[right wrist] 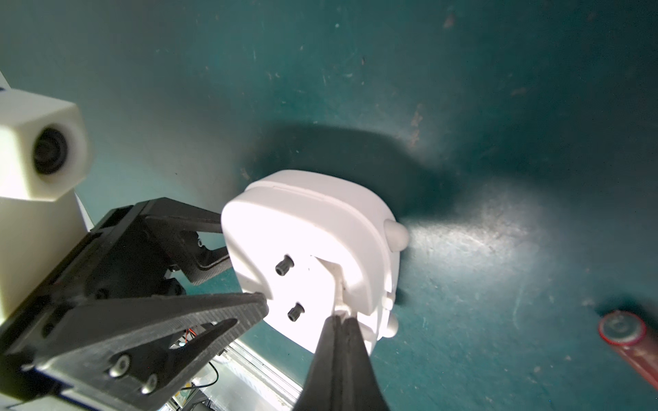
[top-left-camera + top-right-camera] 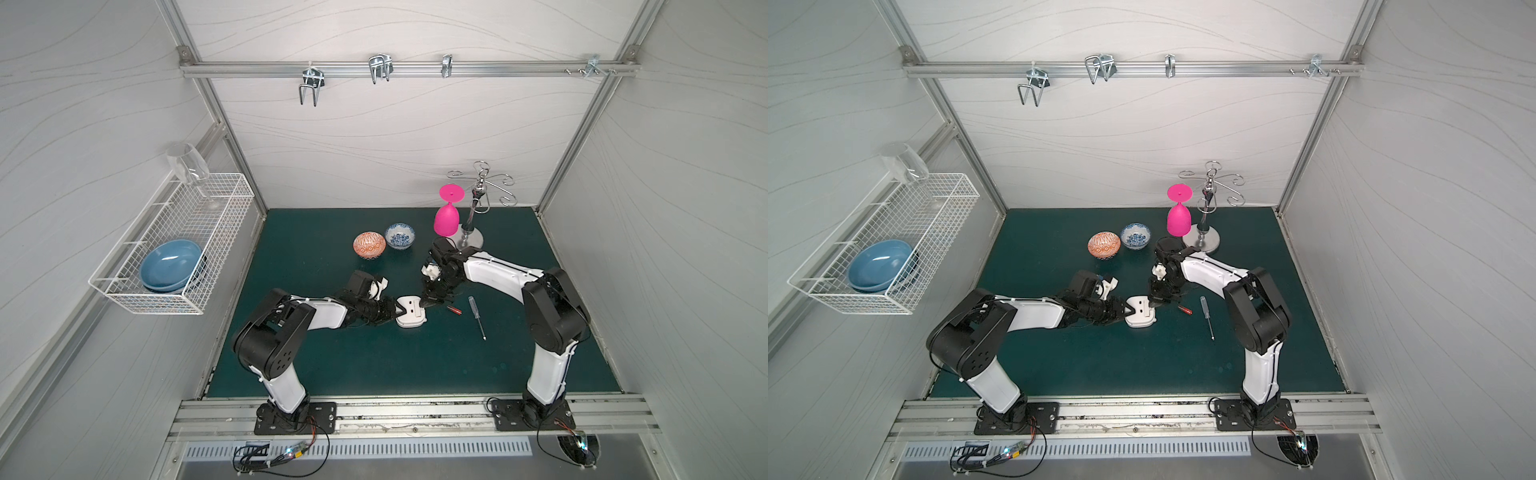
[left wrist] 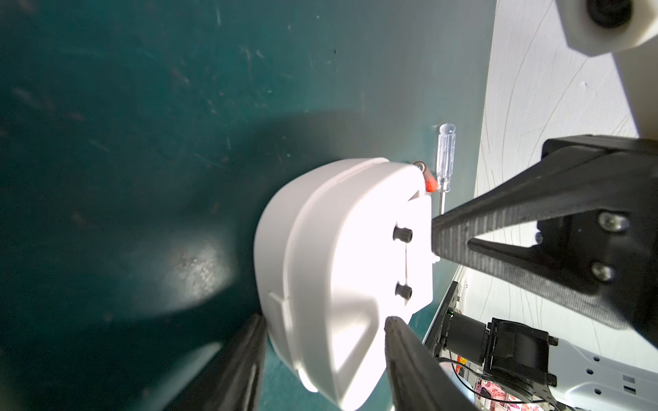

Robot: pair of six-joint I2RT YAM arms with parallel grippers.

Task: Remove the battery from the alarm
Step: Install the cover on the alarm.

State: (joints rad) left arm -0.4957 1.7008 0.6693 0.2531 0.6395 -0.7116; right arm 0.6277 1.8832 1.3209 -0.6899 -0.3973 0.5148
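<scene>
Broad dark green bench [image 2: 374, 365] stretches from the two claws to the near rail, and wide mat separates them from both side walls. Along the far edge stand an orange patterned bowl [image 2: 369, 245], a blue-and-white bowl [image 2: 400, 236], an upturned pink goblet [image 2: 446, 218] and a chrome hook stand [image 2: 471, 239], all well apart from where the claws meet.

The small white rounded-square alarm [image 2: 411, 313] is mid-bench, its plain back turned up. The left claw [image 3: 325, 318] is clamped on it, one finger on the back and one under the face. The right claw [image 1: 340, 320] has its tips pressed together, touching a small white tab at the edge of the recess. I cannot tell whether the alarm rests on the mat.

The tiny red-orange cylindrical battery [image 2: 454, 309] lies on the mat outside the alarm, between it and the clear-handled screwdriver [image 2: 477, 318], apart from both. Its long axis runs roughly across the bench, slightly skewed. The screwdriver lies far-to-near, handle farther.

The right wrist view shows the battery's round end cap. The left wrist view shows only part of the battery past the alarm's rim. Two black knobs [image 1: 285, 265] read clearly in both wrist views, but in both top views they are only dark specks.
</scene>
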